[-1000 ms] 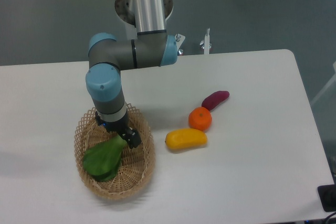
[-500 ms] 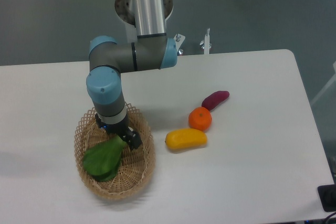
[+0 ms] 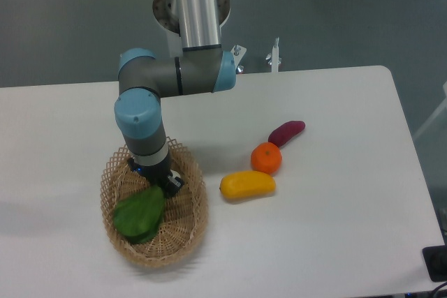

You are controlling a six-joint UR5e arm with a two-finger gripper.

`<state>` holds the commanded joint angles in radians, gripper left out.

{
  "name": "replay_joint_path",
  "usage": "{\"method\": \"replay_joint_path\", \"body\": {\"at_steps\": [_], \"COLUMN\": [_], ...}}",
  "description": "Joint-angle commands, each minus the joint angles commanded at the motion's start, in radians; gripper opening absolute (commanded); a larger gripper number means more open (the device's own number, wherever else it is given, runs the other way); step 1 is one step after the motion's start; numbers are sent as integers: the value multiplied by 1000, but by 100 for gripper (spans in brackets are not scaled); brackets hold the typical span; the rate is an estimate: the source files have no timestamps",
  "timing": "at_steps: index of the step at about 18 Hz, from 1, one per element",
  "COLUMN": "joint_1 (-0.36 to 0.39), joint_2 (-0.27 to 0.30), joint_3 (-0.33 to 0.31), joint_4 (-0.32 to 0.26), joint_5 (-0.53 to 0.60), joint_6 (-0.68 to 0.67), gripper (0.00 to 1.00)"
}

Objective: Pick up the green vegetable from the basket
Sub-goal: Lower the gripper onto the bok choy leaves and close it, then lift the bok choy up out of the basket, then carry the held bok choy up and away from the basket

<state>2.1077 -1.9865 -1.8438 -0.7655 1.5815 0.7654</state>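
Down, gripper (image 3: 162, 186) on green vegetable (image 3: 140, 213), basket (image 3: 188, 232)

The arm comes in from the top edge as a thick silver tube, running down to a grey joint with light-blue caps. From there a short grey link reaches to the viewer's left, ending in another blue-capped joint, and the wrist turns straight downward. The end effector (image 3: 166, 185) hangs below the wrist, dark and compact, pointing down and slightly toward the viewer's right. Its fingers sit close together, but the wrist hides much of them, so whether they are parted or closed cannot be made out.
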Motion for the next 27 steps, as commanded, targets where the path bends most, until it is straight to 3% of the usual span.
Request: {"method": "replay_joint_path", "body": {"at_steps": [4, 12, 14, 21, 27], "joint_1": [6, 109, 149, 296, 435], "joint_2": [9, 132, 155, 172, 172], "joint_3": [15, 38, 66, 258, 296], "joint_4": [0, -35, -83, -293, -328], "joint_5": [-5, -31, -55, -83, -89], "joint_6": [2, 112, 136, 285, 472], "gripper": [43, 45, 45, 45, 45]}}
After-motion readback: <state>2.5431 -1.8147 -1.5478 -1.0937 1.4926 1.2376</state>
